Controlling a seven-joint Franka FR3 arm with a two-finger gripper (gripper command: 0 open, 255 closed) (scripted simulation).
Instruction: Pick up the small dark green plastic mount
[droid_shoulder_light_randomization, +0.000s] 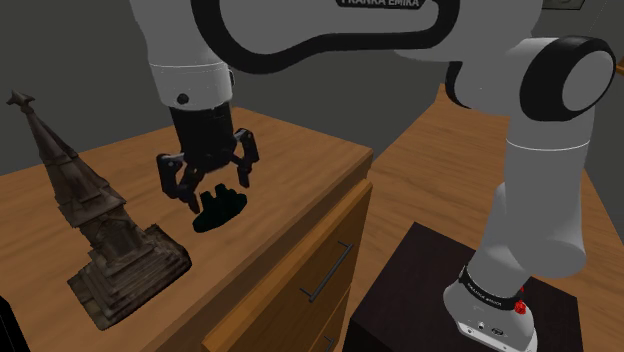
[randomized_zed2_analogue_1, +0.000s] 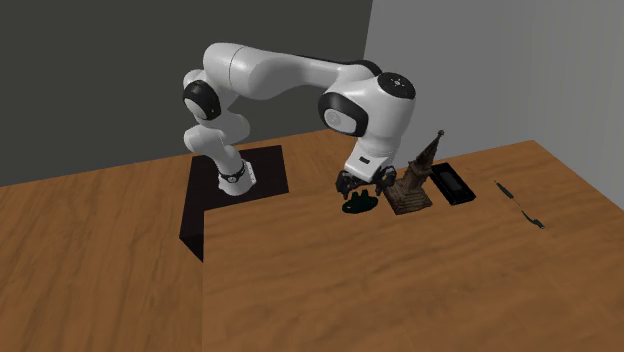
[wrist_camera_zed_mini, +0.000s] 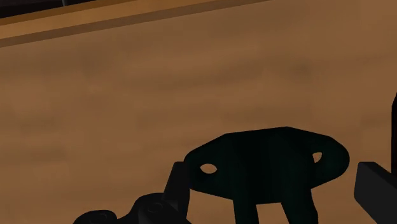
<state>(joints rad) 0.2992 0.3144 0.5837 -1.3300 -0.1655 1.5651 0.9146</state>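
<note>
Low over the wooden table (droid_shoulder_light_randomization: 300, 170), at the end of the white arm (droid_shoulder_light_randomization: 170, 40): the all-black hand (droid_shoulder_light_randomization: 207, 185), pointing straight down, fingers spread apart and clamped on nothing. Directly beneath, between the fingertips: the small dark green mount (droid_shoulder_light_randomization: 218, 208), lying on the table top, close to the table's front edge in the shoulder view. From the wrist view, a flat rounded plate with a small hole near each end and two separate prongs reaching back toward the camera; one finger (wrist_camera_zed_mini: 179, 188) right at the plate's rim, touching or not impossible to tell; the other finger separated from the plate by a strip of bare wood. To the shoulder view's left of the mount, near but apart from it: a brown model of a spired tower (droid_shoulder_light_randomization: 100, 235) on a stepped base, standing upright. In the second exterior view, that tower just beside the hand on the view's right; next beyond it, a flat black rectangular thing (randomized_zed2_analogue_1: 452, 184); farther right again, well apart, a thin dark stick-like thing (randomized_zed2_analogue_1: 530, 216) lying on the wood. Below the table's front edge in the shoulder view: a drawer front with a slim metal handle (droid_shoulder_light_randomization: 328, 270). At that view's lower right: the black stand (droid_shoulder_light_randomization: 420, 270) carrying the arm's base.
</note>
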